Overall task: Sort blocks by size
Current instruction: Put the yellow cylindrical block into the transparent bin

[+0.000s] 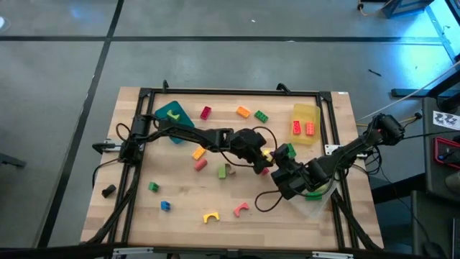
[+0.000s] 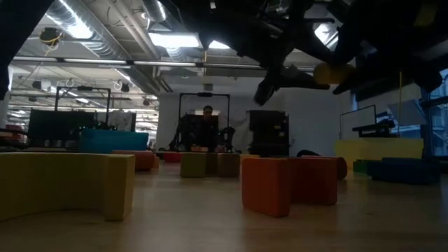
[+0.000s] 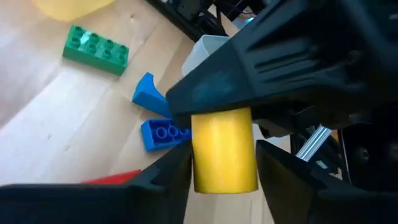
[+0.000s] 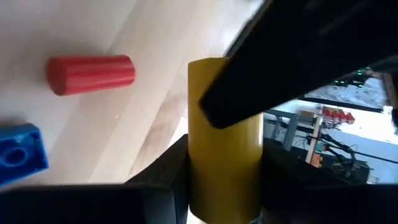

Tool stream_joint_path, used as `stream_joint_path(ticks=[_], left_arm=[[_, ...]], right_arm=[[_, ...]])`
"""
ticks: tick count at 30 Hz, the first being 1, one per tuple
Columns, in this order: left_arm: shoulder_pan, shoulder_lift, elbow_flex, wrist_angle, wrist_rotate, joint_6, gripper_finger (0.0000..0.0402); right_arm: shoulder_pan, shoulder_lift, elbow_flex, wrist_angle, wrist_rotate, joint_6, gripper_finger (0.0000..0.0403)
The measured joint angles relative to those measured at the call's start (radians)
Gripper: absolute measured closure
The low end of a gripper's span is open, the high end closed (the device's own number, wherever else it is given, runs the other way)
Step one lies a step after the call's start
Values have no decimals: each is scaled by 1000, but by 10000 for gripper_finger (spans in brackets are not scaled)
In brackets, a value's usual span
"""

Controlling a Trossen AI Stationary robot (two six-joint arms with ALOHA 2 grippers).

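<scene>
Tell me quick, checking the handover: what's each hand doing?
Left hand: around the yellow cylinder; grip cannot be told.
Right hand: closed on the same cylinder.

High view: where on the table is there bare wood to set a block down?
Bare: the near right corner, between the pink arch and the right gripper; also between the green block and the pink block. Crowded: the centre, where the left gripper joins it at the yellow cylinder.
</scene>
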Motion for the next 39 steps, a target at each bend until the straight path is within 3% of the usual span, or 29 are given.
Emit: stream_joint_path(ticks=[7,13,17,22,32,39], left_arm=[[0,0,0,-10,-1,111,193],[1,0,1,-64,-1,180,180],[1,0,1,-123,-1,224,179],[1,0,1,-158,-1,256,179],[-5,0,1,-155,-26,593,178],[-15,1,1,-154,-73,782,178]], right_arm=[[0,-1,0,-18,-190,87,269],[2,-2,35,-219,-398,257,269],[2,-3,72,-375,-589,404,269],[56,-3,73,-430,-823,537,269],[243,-3,73,-425,-896,721,265],[305,-3,73,-421,-898,778,170]])
